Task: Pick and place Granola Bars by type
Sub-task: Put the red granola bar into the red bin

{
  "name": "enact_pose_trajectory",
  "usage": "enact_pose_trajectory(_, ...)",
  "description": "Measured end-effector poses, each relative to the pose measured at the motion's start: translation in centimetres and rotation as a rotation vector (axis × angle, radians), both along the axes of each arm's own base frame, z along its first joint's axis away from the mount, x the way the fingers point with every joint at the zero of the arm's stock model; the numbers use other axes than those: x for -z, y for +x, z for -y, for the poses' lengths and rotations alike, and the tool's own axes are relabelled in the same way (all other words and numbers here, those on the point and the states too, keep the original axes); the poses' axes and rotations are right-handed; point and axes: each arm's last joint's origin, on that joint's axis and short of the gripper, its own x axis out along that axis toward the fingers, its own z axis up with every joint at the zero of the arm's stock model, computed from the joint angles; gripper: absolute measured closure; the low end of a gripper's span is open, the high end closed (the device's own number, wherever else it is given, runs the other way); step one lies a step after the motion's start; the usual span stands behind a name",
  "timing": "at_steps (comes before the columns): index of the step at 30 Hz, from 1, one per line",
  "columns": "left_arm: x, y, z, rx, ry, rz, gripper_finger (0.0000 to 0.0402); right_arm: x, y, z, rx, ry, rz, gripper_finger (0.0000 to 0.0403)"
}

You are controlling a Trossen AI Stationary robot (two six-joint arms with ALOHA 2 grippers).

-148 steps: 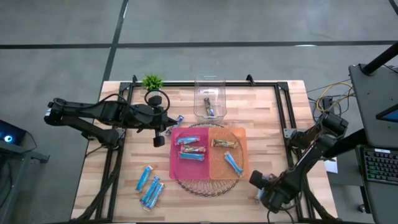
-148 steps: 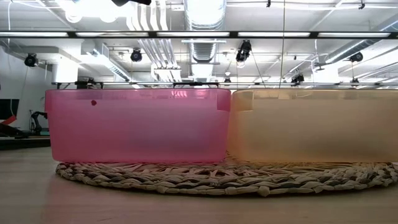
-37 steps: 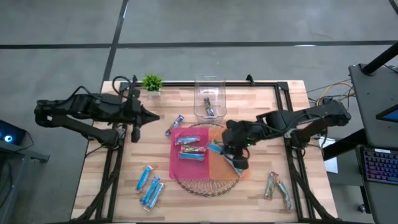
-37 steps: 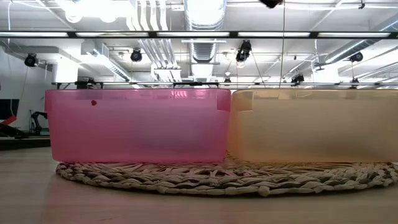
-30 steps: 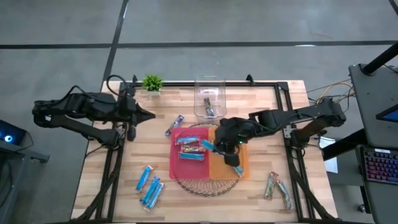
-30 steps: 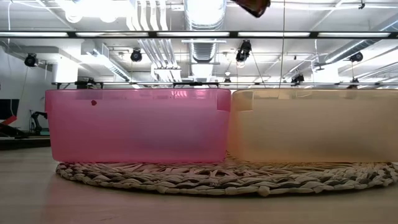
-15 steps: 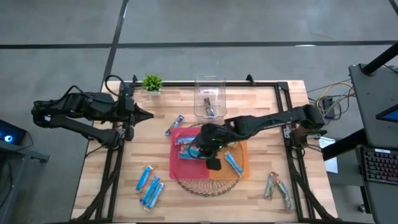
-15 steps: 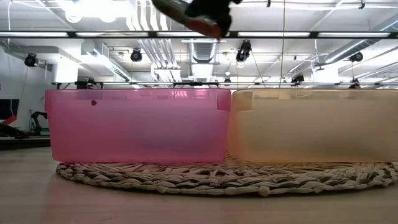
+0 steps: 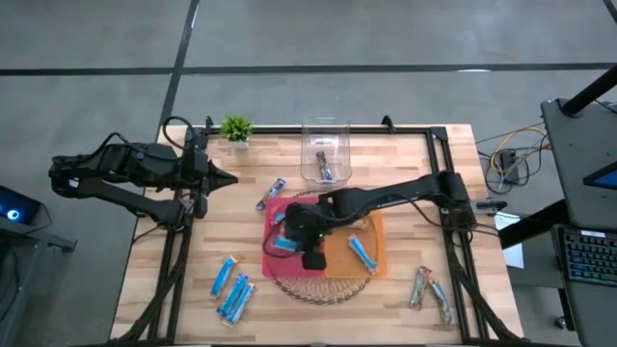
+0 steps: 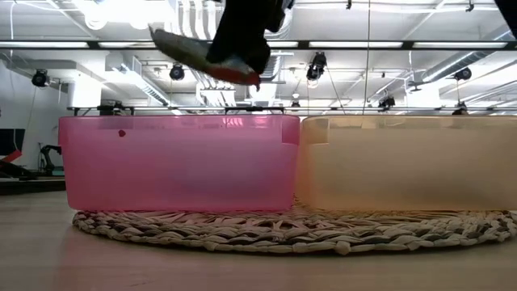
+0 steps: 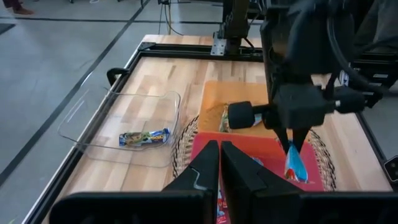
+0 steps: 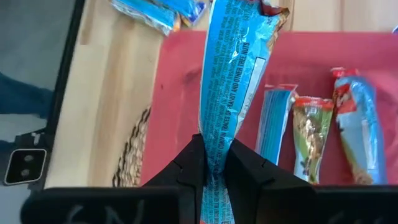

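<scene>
The R gripper (image 12: 211, 163) was clamped on a light-blue granola bar (image 12: 231, 74), held above the pink bin (image 9: 272, 229). The L gripper (image 11: 220, 163) was pressed together, nothing held, parked by the table's left edge.

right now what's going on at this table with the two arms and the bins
The right gripper is shut on a light blue wrapped granola bar, holding it above the pink plastic bin, which already has three bars in it. The orange bin beside it holds another blue bar. The left gripper is shut and waits at the table's left side. More bars lie loose on the wooden table.
</scene>
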Motion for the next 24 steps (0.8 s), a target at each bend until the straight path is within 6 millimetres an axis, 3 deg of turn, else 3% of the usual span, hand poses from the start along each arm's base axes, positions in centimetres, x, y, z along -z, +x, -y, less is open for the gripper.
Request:
enact_pose_trajectory(12,0.0,0.0,0.0,0.0,0.001,-0.005,0.0402,3.2,1.9,-0.3,-0.028,-0.036,-0.137,0.036)
enact_pose_trajectory(24,0.1,0.0,0.0,-0.001,0.001,-0.007,0.0402,3.6,1.8,-0.3,-0.033,-0.041,-0.156,0.0357)
